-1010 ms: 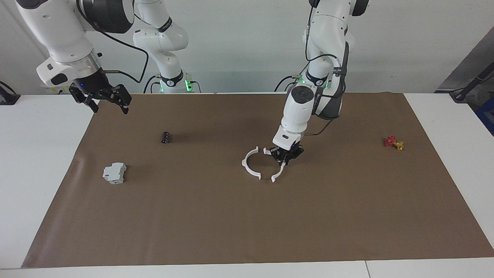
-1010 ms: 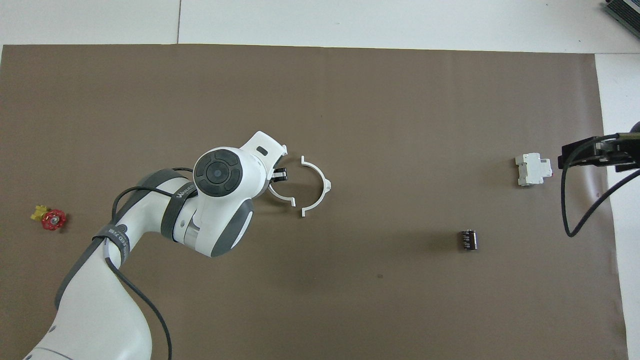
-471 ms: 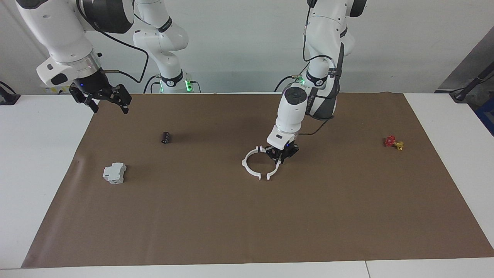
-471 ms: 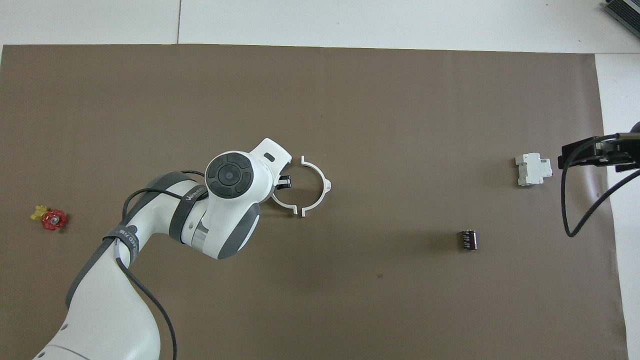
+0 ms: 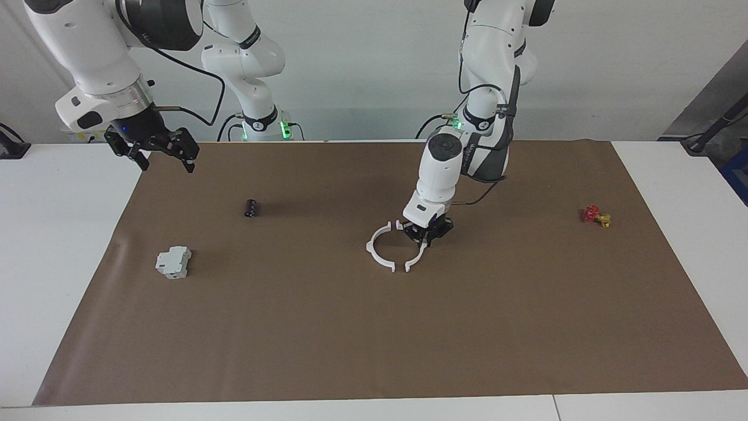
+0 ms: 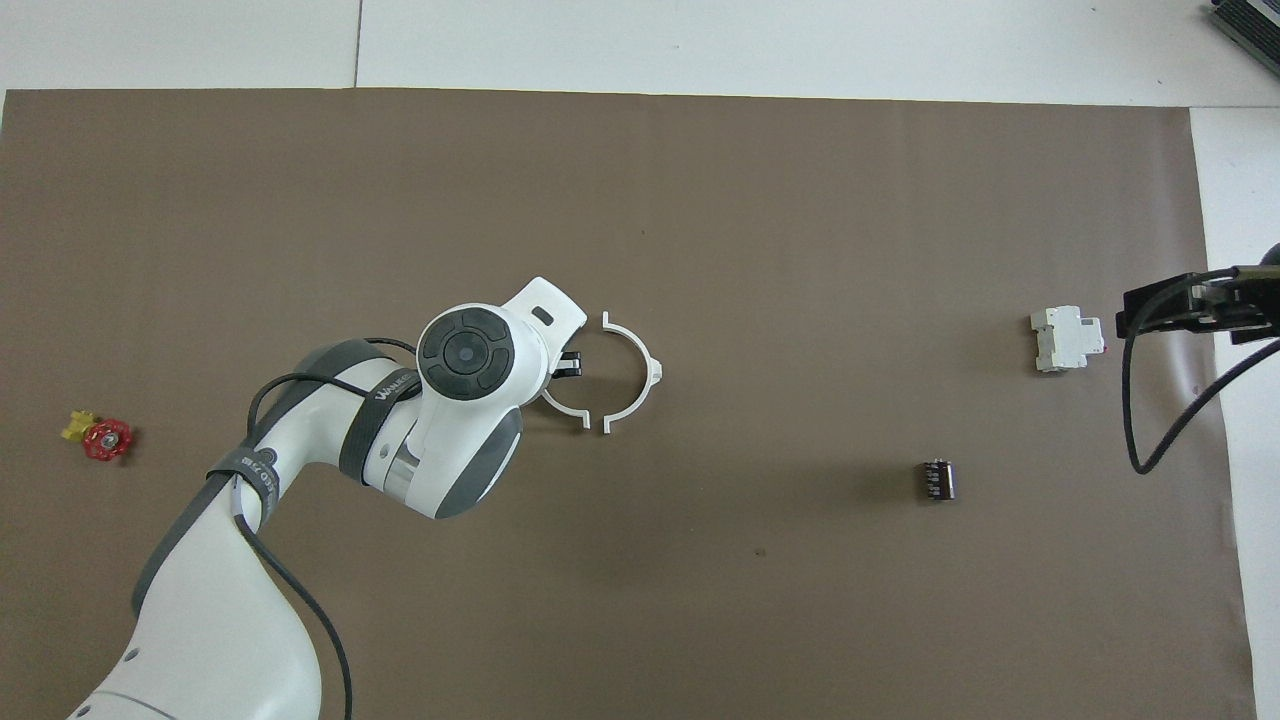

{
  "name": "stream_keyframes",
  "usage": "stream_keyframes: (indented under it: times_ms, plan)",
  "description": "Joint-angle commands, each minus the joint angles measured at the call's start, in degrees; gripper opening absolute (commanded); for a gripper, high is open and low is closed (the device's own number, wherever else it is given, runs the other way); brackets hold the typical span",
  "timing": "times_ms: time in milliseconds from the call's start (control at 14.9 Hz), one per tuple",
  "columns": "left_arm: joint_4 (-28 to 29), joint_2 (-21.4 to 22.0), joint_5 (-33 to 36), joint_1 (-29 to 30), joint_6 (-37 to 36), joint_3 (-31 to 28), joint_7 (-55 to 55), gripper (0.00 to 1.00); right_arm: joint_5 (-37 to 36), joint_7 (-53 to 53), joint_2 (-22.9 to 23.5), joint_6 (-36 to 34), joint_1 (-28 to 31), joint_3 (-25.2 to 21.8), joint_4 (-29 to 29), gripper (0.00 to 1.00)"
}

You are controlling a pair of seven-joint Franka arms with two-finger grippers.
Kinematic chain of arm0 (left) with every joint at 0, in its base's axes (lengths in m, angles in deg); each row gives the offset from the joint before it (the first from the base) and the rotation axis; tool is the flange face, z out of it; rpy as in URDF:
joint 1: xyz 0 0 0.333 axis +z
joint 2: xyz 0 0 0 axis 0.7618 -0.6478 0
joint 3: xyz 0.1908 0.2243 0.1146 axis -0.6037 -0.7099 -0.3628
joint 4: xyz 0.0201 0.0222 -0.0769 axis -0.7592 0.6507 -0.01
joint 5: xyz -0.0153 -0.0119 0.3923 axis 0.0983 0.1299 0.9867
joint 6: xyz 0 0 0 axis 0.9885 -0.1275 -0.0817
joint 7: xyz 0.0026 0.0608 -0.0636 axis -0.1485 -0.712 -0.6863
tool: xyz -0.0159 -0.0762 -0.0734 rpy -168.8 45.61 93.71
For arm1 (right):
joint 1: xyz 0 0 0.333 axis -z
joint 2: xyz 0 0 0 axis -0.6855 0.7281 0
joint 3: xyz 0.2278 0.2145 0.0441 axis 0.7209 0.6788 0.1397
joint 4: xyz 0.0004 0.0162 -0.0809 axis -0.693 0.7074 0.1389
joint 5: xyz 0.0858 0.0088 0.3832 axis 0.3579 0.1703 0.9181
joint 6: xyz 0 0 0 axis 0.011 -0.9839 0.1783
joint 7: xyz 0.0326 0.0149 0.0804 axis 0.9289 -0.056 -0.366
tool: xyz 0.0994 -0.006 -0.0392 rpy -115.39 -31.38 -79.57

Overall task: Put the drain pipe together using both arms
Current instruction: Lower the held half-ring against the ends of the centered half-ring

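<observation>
Pipe halves: two thin white half-rings lie on the brown paper of the worktop (image 5: 526, 351) near its middle, open sides turned toward each other so they almost make one ring.
Free half (image 5: 378, 250): lies flat, toward the right arm's end, untouched; its end tabs sit just beside the tabs of the other half, with a narrow gap still showing at both joints.
Held half (image 5: 416, 257): toward the left arm's end, low at the paper, pinched at its arc.
Left claw (image 5: 428, 234): pressed together on the held half, about mid-arc, the arm reaching down steeply over it.
Right claw (image 5: 158, 149): spread wide, holding nothing, waiting in the air over the edge of the paper at the right arm's end.
Weight: looks very light, so the free half will likely slide on the paper at the first push instead of snapping in.
Stiffness: thin plastic, probably springy; a hard squeeze across the ends could bend the arc and misalign the tabs.
Surface: smooth and narrow, so the grip is small and may twist.
Where to hold: mid-arc of each half, tabs left clear; the free half needs the right claw to brace it there.
Other things: a grey-white block (image 5: 173, 261), a small black cylinder (image 5: 251, 208) and a red and yellow piece (image 5: 596, 216) lie well apart from the ring.
</observation>
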Motion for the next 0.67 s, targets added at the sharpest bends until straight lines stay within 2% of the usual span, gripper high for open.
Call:
stream_keyframes:
  times_ms: [0,404,606]
  plan:
    - [-0.7,0.0,1.9,-0.6,-0.1,-0.8,1.8,0.00,-0.3,-0.7,-1.0,-0.3,0.9,0.5,0.7,1.00]
    - [-0.8,-0.1,1.9,-0.9,1.2,-0.6,3.4,0.00,-0.3,-0.7,-1.0,-0.3,0.9,0.5,0.7,1.00]
    - [-0.6,-1.6,1.8,-1.0,2.8,-0.6,3.0,0.00,-0.3,-0.7,-1.0,-0.3,0.9,0.5,0.7,1.00]
